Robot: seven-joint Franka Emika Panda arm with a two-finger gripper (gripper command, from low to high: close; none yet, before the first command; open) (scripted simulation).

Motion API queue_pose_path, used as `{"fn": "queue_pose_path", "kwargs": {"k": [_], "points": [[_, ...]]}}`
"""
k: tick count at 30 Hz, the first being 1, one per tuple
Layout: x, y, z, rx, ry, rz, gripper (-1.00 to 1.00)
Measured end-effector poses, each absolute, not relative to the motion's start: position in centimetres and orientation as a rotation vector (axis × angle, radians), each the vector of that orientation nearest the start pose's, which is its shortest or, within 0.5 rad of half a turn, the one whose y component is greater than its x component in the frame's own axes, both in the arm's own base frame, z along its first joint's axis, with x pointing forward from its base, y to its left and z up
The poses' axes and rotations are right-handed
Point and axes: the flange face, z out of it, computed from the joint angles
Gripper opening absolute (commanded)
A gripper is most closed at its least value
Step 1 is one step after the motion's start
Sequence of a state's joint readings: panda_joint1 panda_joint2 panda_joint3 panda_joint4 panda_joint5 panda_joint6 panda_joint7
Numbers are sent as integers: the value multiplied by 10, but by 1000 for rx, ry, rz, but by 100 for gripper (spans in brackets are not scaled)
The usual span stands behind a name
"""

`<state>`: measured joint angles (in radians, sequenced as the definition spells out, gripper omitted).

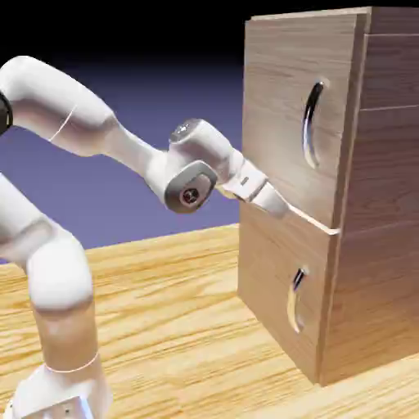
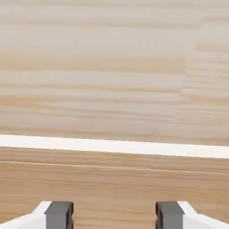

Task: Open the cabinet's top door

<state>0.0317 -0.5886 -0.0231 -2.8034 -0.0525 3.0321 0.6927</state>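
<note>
Cabinet top door [image 1: 299, 106] is seen closed, its panel lying flush against the light-brown wooden box [image 1: 389, 164]. In the exterior view it is set just ahead of the gripper [image 2: 114, 215] and reaches upward from it. The gripper is released: its two grey fingertips [image 2: 59, 215] are held well apart, and only wood is seen between them in the hand view. Whether the wood is touched by them cannot be told.

The curved silver handle [image 1: 313, 124] of the top door is placed above the gripper, toward the exterior view's right, and is not grasped. Beyond the fingertips, a pale strip [image 2: 114, 146] is shown running across the hand view, with wood grain on both sides of it. Below the gripper, the lower door [image 1: 286, 286] is also seen closed, with its smaller silver handle [image 1: 295, 300] placed below and to the exterior view's right of the gripper.
</note>
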Motion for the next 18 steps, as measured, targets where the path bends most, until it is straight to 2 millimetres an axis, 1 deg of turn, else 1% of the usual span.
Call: {"fn": "queue_pose_path", "kwargs": {"k": [4, 9, 13, 18], "points": [[381, 13, 499, -2660, 446, -1253, 0], [369, 17, 533, -2758, -52, -1453, 0], [358, 15, 557, -2788, -457, -1606, 0], [343, 8, 582, -2769, -968, -1781, 0]]}}
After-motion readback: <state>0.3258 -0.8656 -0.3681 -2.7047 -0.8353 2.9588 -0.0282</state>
